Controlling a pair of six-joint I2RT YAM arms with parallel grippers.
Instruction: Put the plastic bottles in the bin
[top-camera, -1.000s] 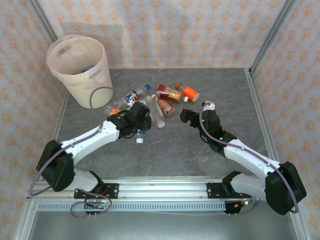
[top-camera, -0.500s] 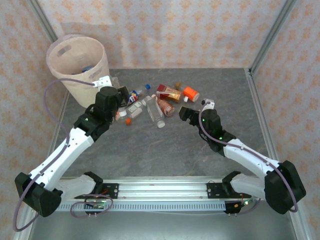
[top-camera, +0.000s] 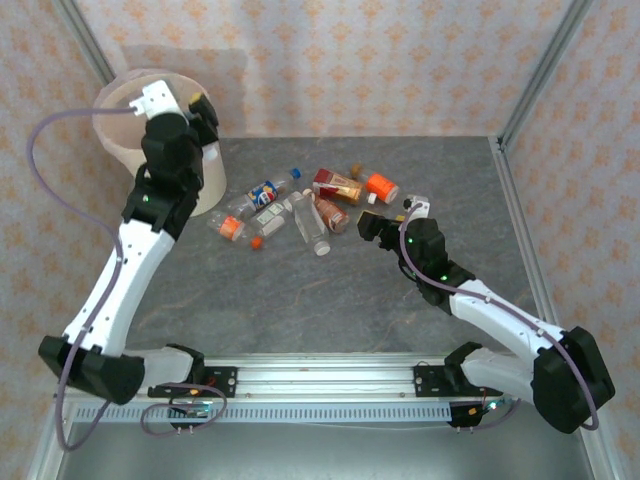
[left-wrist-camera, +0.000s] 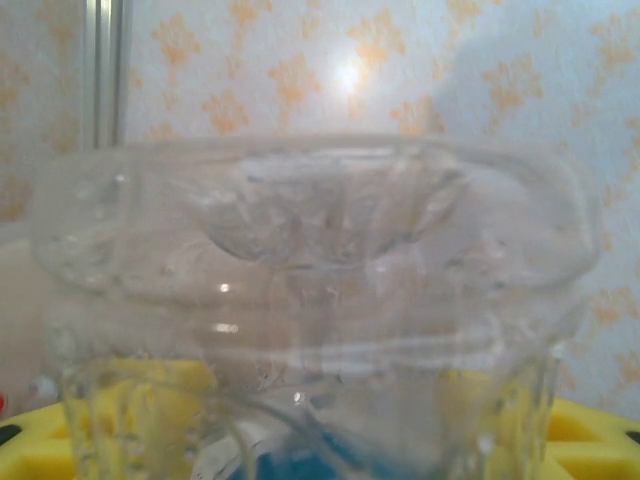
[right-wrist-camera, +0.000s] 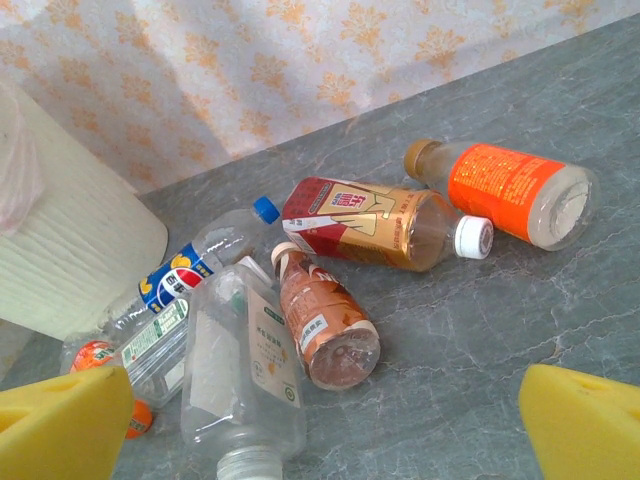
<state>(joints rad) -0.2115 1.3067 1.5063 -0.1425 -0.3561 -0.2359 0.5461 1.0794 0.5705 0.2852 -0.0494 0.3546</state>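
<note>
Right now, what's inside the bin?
The left end effector, shut on a clear bottle, sits above the bin rim. Its arm covers most of the opening, so any contents cannot be seen.

- Grey marble-patterned tabletop (top-camera: 330, 300), bare in its near half.
- Pale wallpaper (top-camera: 350, 60) with orange floral motifs behind and beside it.
- Aluminium frame posts (top-camera: 545, 70) at the corners.
- Slotted aluminium rail (top-camera: 320, 378) along the near edge.

Top camera is looking steeply down on round cream plastic bin (top-camera: 210, 180); right wrist camera is facing it low, sharing clear plastic bottles (top-camera: 312, 232) beside it; left wrist camera is viewing one point-blank.
</note>
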